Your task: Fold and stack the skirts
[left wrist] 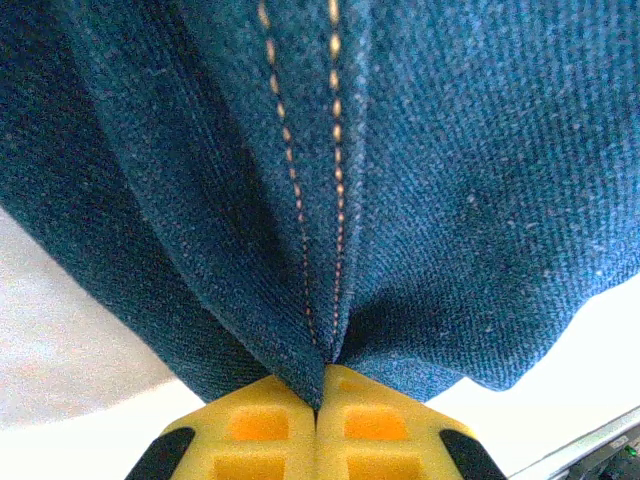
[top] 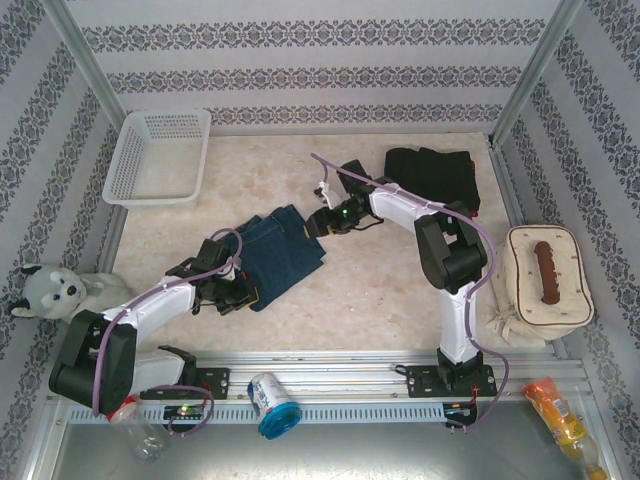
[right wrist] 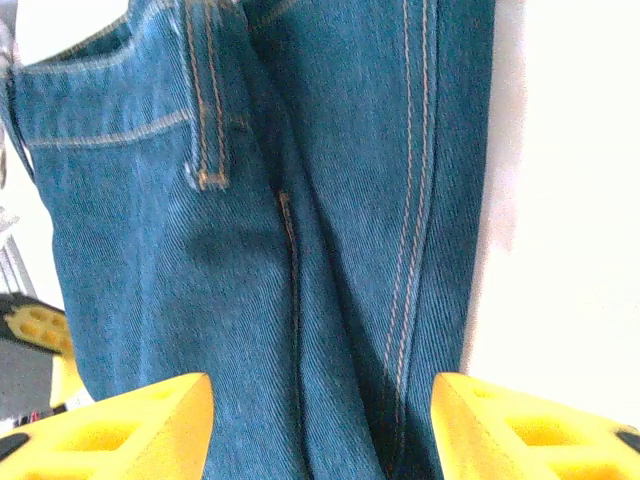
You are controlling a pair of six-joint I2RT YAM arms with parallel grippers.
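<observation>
- Step in hand: folding one denim skirt (top: 283, 243), which lies mid-surface, partly doubled over, running from near-left to far-right.
- The left pincer (left wrist: 318, 398) is fully shut on the skirt's near-left end. Its yellow fingers (left wrist: 262, 425) meet on a pinched ridge of denim beside an orange-stitched seam.
- The right pincer (right wrist: 320, 425) is over the skirt's far-right end with its jaws well apart. Denim lies flat between them, with a belt loop and waistband just beyond, and nothing is gripped.
- A dark pile (top: 430, 178) sits at the far right of the surface (top: 370, 300), apart from the denim. It looks like the stack of finished skirts, though I cannot tell how many are in it.
- Progress, as I judge it: this fold is not done, since the cloth is bunched at the left grip and its edges look uneven.
- The next move likely calls for the right pincer to take a fresh hold on an edge. Both ends should then be drawn level so the layers lie square.
- After that the skirt goes onto the pile, carried flat so the fold does not spill open.
</observation>
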